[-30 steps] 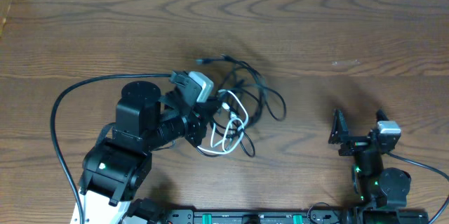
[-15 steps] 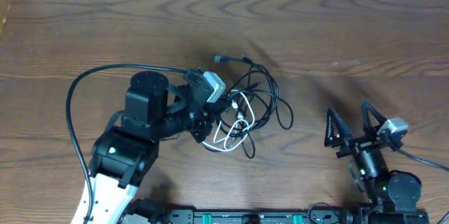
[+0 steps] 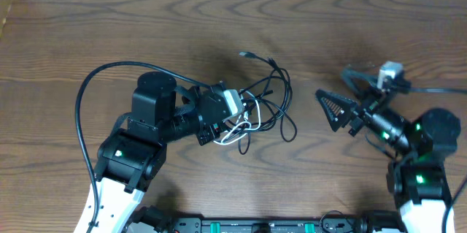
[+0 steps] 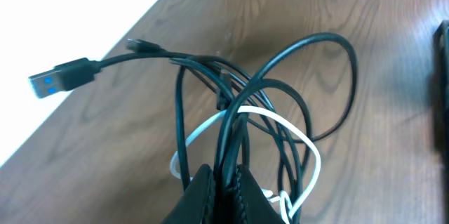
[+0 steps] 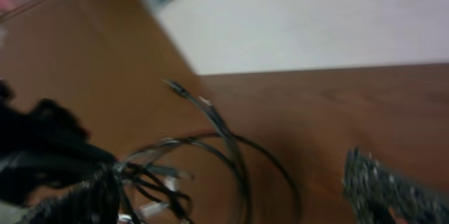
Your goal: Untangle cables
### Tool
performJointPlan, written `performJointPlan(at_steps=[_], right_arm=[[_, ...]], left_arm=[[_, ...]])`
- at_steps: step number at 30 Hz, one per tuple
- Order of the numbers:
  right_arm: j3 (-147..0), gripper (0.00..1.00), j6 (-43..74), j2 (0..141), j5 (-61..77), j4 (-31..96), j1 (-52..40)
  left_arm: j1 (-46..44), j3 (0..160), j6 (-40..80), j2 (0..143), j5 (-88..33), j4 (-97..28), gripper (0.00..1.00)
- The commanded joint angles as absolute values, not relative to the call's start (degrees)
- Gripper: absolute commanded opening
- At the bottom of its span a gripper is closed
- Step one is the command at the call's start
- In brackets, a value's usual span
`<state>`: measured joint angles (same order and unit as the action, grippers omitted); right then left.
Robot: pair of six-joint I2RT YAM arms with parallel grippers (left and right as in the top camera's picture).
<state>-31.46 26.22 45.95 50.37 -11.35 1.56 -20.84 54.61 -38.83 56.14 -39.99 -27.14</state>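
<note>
l gripper clamped shut on black cord strands; white cord looped thru same tangle, mid table. r gripper wide open, empty, near tangle's right side, not touching.

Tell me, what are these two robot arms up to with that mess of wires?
They are trying to undo a tangle. The left gripper is shut on the black cord, which is looped together with a white cord over the table. The right gripper is open, facing them from the side without touching. Nothing is separated yet.
</note>
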Motion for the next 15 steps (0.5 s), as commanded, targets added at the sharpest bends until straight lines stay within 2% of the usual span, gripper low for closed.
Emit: performJointPlan(at_steps=[1,6,15], right_arm=[[-32.91,0.99,28.86,50.83,65.14,-16.53,1.06],[-32.91,0.99,31.62,55.61,66.22,-19.97,1.06],[-32.91,0.99,25.39,60.69,68.07,-19.46,1.02]], left_arm=[[-20.93,55.75,-49.04,55.83,-41.17,-26.89,0.08],[-20.93,55.75,-55.16,55.81,-41.19,-26.79,0.08],[-20.93,55.75,-55.64,55.61,-41.69,-24.21,0.08]])
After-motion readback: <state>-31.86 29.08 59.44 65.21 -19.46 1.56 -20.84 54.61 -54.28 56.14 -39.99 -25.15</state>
